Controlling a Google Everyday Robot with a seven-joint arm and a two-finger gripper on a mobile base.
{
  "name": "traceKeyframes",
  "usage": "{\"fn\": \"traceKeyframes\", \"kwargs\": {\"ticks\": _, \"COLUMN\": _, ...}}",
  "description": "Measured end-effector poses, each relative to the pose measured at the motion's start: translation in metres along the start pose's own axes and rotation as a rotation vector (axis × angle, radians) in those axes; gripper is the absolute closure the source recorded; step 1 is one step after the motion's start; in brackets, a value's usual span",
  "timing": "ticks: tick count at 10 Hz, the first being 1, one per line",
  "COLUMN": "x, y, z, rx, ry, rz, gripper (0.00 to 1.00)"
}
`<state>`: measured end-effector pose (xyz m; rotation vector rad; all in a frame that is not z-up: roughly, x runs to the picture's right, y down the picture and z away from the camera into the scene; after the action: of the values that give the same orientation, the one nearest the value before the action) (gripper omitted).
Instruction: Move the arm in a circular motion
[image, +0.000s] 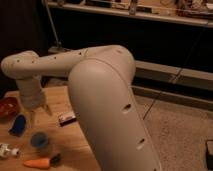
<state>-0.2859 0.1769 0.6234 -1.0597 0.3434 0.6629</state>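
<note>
**Arm folded over the counter, jaws empty**

The arm (102, 90) fills the middle of the view. Its thick near segment rises from the lower edge to a rounded elbow, a slimmer segment runs left to a second joint, and the last link drops toward the counter (70, 140). The gripper (40, 114) hangs at the end of that link, above the wood near the counter's left edge. Its jaws are released and spread, with nothing between them. That fits the task, which I judge asks only for a loop traced in the air and no grasp, so the tip appears to be carried well above the objects, not among them.

Around it lie a red bowl (7, 107) at the left edge, a blue object (19, 125) well below the tip, a small dark packet (66, 118) further in, a blue cup (39, 140), and an orange carrot (36, 162) by the near edge. The risk, as I see it, is a low pass brushing the nearest of these; holding height through the circle would avoid it
</note>
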Motion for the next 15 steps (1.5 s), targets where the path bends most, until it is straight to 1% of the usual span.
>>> {"fn": "traceKeyframes", "kwargs": {"ticks": 1, "x": 0.020, "y": -0.006, "z": 0.010, "rx": -0.013, "ry": 0.009, "rz": 0.040, "gripper": 0.35}}
{"fn": "traceKeyframes", "kwargs": {"ticks": 2, "x": 0.042, "y": -0.019, "z": 0.015, "rx": -0.017, "ry": 0.015, "rz": 0.100, "gripper": 0.35}}
{"fn": "traceKeyframes", "kwargs": {"ticks": 4, "x": 0.086, "y": -0.048, "z": 0.017, "rx": -0.012, "ry": 0.015, "rz": 0.238, "gripper": 0.35}}
{"fn": "traceKeyframes", "kwargs": {"ticks": 5, "x": 0.114, "y": -0.066, "z": 0.013, "rx": -0.003, "ry": 0.007, "rz": 0.330, "gripper": 0.35}}
{"fn": "traceKeyframes", "kwargs": {"ticks": 6, "x": 0.136, "y": -0.077, "z": 0.008, "rx": 0.005, "ry": -0.004, "rz": 0.402, "gripper": 0.35}}
{"fn": "traceKeyframes", "kwargs": {"ticks": 8, "x": 0.181, "y": -0.095, "z": -0.002, "rx": 0.029, "ry": -0.018, "rz": 0.545, "gripper": 0.35}}
{"fn": "traceKeyframes", "kwargs": {"ticks": 9, "x": 0.204, "y": -0.108, "z": -0.009, "rx": 0.049, "ry": -0.026, "rz": 0.626, "gripper": 0.35}}
{"fn": "traceKeyframes", "kwargs": {"ticks": 11, "x": 0.241, "y": -0.138, "z": -0.019, "rx": 0.090, "ry": -0.040, "rz": 0.760, "gripper": 0.35}}
{"fn": "traceKeyframes", "kwargs": {"ticks": 12, "x": 0.273, "y": -0.179, "z": -0.029, "rx": 0.127, "ry": -0.052, "rz": 0.894, "gripper": 0.35}}
{"fn": "traceKeyframes", "kwargs": {"ticks": 13, "x": 0.287, "y": -0.198, "z": -0.033, "rx": 0.139, "ry": -0.056, "rz": 0.952, "gripper": 0.35}}
{"fn": "traceKeyframes", "kwargs": {"ticks": 14, "x": 0.306, "y": -0.230, "z": -0.039, "rx": 0.156, "ry": -0.061, "rz": 1.034, "gripper": 0.35}}
{"fn": "traceKeyframes", "kwargs": {"ticks": 15, "x": 0.323, "y": -0.273, "z": -0.046, "rx": 0.177, "ry": -0.061, "rz": 1.123, "gripper": 0.35}}
